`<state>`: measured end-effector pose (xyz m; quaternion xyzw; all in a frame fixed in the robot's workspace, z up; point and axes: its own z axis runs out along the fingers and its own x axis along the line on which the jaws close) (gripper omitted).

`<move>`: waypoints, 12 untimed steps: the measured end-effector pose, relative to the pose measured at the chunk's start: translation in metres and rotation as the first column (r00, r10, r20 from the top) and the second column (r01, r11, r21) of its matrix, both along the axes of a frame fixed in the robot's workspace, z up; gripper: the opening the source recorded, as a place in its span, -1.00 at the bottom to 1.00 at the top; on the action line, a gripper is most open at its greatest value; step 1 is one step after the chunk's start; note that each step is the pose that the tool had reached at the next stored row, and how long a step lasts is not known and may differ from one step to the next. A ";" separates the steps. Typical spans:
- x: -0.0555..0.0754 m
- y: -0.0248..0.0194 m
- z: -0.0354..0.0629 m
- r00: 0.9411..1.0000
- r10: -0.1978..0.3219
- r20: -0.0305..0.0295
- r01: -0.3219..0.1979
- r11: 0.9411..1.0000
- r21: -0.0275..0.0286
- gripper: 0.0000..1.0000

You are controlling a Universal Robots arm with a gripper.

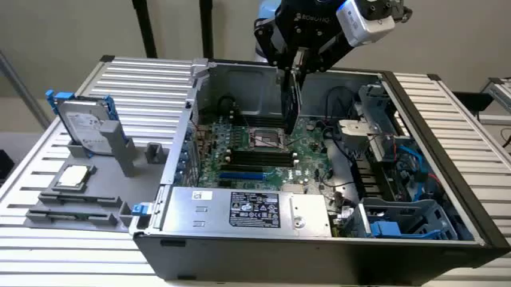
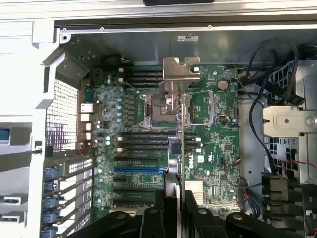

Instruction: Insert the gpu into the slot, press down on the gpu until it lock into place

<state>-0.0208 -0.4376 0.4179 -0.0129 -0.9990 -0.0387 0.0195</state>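
Note:
My gripper [image 1: 297, 64] hangs over the open computer case [image 1: 415, 119], shut on the gpu [image 1: 293, 98]. The card is held on edge, a thin dark plate pointing down toward the green motherboard [image 1: 307, 149] and still above it. In the wrist view the gpu [image 2: 181, 79] runs edge-on between my fingers [image 2: 167, 210], its silver metal bracket at the far end over the CPU socket area. The slot [image 1: 242, 176] is a bright-blue strip near the front of the board. In the wrist view the slot [image 2: 140, 169] lies off to one side of the card, apart from it.
A silver labelled power-supply box [image 1: 248, 209] sits in front of the board. Black memory slots [image 1: 259, 158] lie beside the blue strip. Cables and a drive cage [image 1: 383, 161] crowd the exterior view's right. A hard drive [image 1: 86, 128] stands on a grey fixture outside the case.

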 end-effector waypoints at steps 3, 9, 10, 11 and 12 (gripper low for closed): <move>0.000 0.0000 0.0000 1.000 0.000 0.000 0.000 1.000 0.000 -0.47; 0.000 0.0000 0.0000 1.000 0.000 0.000 0.000 1.000 0.000 -0.47; 0.000 0.0000 0.0000 1.000 0.000 0.000 0.000 1.000 0.000 -0.47; 0.000 0.0000 0.0000 1.000 0.000 0.000 0.000 1.000 0.000 -0.47; 0.000 0.0000 0.0000 1.000 0.000 0.000 0.000 1.000 0.000 -0.47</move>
